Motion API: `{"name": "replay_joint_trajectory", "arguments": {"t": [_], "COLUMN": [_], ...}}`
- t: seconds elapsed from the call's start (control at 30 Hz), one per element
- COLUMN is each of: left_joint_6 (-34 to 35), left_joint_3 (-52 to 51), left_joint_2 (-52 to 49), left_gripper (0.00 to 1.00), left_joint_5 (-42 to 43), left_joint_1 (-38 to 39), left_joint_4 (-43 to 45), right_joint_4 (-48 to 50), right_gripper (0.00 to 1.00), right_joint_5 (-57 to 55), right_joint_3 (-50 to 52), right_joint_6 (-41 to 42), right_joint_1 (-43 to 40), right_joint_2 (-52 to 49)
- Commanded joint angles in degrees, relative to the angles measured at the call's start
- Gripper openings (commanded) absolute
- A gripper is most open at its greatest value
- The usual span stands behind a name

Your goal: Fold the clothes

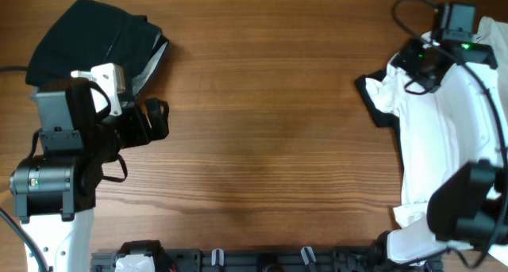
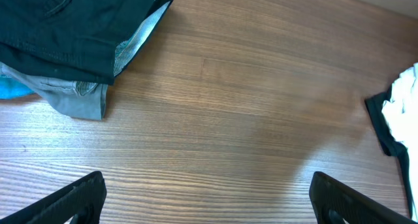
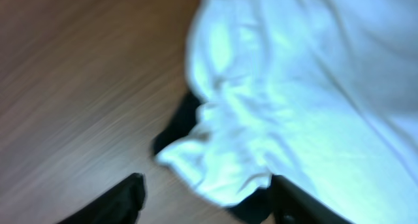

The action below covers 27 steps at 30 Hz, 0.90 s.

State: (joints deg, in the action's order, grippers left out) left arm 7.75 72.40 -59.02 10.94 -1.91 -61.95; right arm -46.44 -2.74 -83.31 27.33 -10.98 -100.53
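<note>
Under the right hand (image 3: 208, 201) lies the crumpled white T-shirt (image 3: 307, 87).

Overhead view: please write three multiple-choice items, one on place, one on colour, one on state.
1. Where in the overhead view is the dark garment? A centre B top left C bottom right
2. The T-shirt is mostly: A white B red C green
3. The left tool is: A shut on the garment B shut on the T-shirt C open over bare table
B, it lies in the top left corner; A, its cloth shows white; C, its fingers stand wide apart above wood.
</note>
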Motion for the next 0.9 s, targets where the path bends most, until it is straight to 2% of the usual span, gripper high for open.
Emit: {"name": "replay_joint_trajectory", "arguments": {"t": [0.0, 0.13, 0.3, 0.33, 0.37, 0.47, 0.5, 0.6, 0.63, 0.73, 0.87], "left_joint_6": [-1.1, -1.1, -1.1, -1.1, -1.1, -1.0, -1.0, -1.0, -1.0, -1.0, -1.0], "left_joint_3": [1.3, 1.3, 1.3, 1.3, 1.3, 1.3, 1.3, 1.3, 1.3, 1.3, 1.3], "left_joint_2": [-0.5, -0.8, -1.8, -1.9, -2.3, -2.8, -3.0, -3.3, -3.5, -3.9, -4.2], "left_gripper": [0.99, 1.0, 1.0, 1.0, 1.0, 1.0, 1.0, 1.0, 1.0, 0.99, 0.98], "left_joint_5": [0.8, 0.8, 0.7, 0.8, 0.8, 1.5, 1.5, 1.5, 1.5, 1.5, 1.5], "left_joint_1": [0.3, 0.3, 0.3, 0.3, 0.3, 0.3, 0.3, 0.3, 0.3, 0.3, 0.3], "left_joint_4": [0.0, 0.4, 0.7, 0.6, 0.6, 0.7, 0.7, 0.7, 0.7, 0.7, 0.7], "right_joint_4": [0.4, -2.4, -1.2, -0.8, -0.2, 2.2, 3.1, 4.2, 4.2, 5.3, 5.3], "right_gripper": [0.56, 0.56, 0.57, 0.62, 0.74, 0.82, 0.81, 0.59, 0.58, 0.66, 0.67], "right_joint_5": [4.5, 5.8, 5.8, 6.1, 6.3, 7.9, 8.2, 9.2, 9.4, 11.4, 10.2], "right_joint_3": [-1.3, -1.3, -1.3, -1.3, -1.3, -1.3, -1.3, -1.3, -1.3, -0.9, -0.8], "right_joint_6": [-0.9, -2.3, -2.3, -2.4, -3.2, -6.3, -6.4, -6.3, -6.2, -6.4, -6.8], "right_joint_1": [-2.1, -1.8, -1.8, -1.8, -1.8, -1.8, -1.8, -1.8, -1.7, -1.7, -1.7], "right_joint_2": [-5.1, -10.5, -15.2, -15.6, -15.9, -16.0, -16.0, -16.2, -16.3, -16.3, -16.3]}}
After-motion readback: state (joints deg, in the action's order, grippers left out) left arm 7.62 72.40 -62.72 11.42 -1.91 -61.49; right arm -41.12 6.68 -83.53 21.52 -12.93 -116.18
